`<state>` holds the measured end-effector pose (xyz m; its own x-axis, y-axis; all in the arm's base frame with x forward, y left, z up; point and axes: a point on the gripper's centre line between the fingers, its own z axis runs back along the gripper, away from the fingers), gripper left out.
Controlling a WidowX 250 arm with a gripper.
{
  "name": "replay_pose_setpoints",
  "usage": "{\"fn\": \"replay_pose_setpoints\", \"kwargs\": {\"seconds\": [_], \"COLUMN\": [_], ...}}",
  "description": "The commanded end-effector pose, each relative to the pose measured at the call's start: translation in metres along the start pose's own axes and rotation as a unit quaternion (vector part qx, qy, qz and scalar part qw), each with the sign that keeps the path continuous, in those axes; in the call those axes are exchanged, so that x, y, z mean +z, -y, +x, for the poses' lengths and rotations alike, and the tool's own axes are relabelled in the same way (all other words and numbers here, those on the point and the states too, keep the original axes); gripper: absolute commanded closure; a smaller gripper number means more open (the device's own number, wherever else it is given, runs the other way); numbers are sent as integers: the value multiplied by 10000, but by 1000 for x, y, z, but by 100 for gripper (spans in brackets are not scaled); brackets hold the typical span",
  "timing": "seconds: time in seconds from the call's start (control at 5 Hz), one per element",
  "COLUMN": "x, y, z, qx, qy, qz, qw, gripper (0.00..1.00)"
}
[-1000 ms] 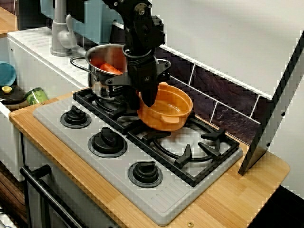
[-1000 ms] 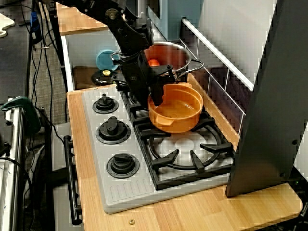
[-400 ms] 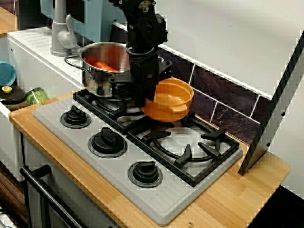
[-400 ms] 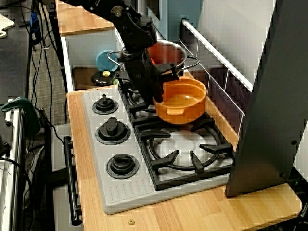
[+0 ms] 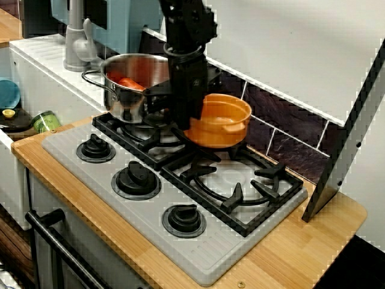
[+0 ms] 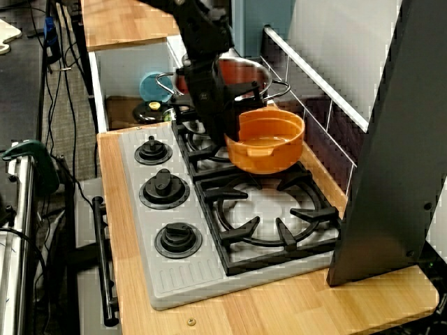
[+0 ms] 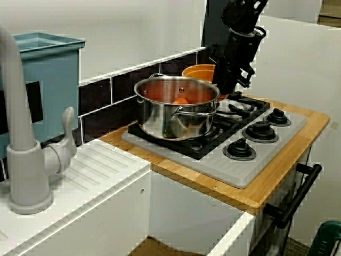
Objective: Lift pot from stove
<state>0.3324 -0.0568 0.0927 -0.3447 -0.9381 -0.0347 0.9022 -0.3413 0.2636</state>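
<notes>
The small orange pot [image 5: 221, 121] hangs in the air above the black grates of the grey stove [image 5: 114, 205], roughly level and clear of the burner. My gripper [image 5: 187, 123] is shut on the pot's left rim, with the black arm rising straight above it. The side view shows the pot [image 6: 270, 139] held over the rear right grate of the stove [image 6: 143, 230], and the gripper [image 6: 232, 135] pinching its near-left wall. From the sink side, only the pot's rim [image 7: 198, 71] peeks out behind the steel pot, next to the gripper [image 7: 226, 82].
A taller steel pot [image 5: 133, 85] holding something orange stands on the back left burner, right beside my arm. Three black knobs [image 5: 137, 178] line the stove front. A dark slanted panel [image 5: 346, 144] leans at the right. A grey faucet [image 5: 77, 42] and sink lie to the left.
The orange pot has gone up off the grate and levelled out from a tilt. My gripper rose with it, staying shut on the rim.
</notes>
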Motion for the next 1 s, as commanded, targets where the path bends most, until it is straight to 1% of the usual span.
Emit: {"fn": "replay_pose_setpoints", "kwargs": {"seconds": [0.0, 0.2, 0.4, 0.6, 0.8], "x": [69, 91, 109, 116, 117], "y": [-26, -27, -28, -27, -26], "z": [28, 34, 27, 18, 8], "qx": [18, -75, -111, -133, -156], "qy": [569, 758, 920, 945, 914], "qz": [690, 915, 1039, 1166, 1239], "qw": [9960, 9929, 9903, 9886, 9880], "gripper": [100, 100, 100, 100, 100]}}
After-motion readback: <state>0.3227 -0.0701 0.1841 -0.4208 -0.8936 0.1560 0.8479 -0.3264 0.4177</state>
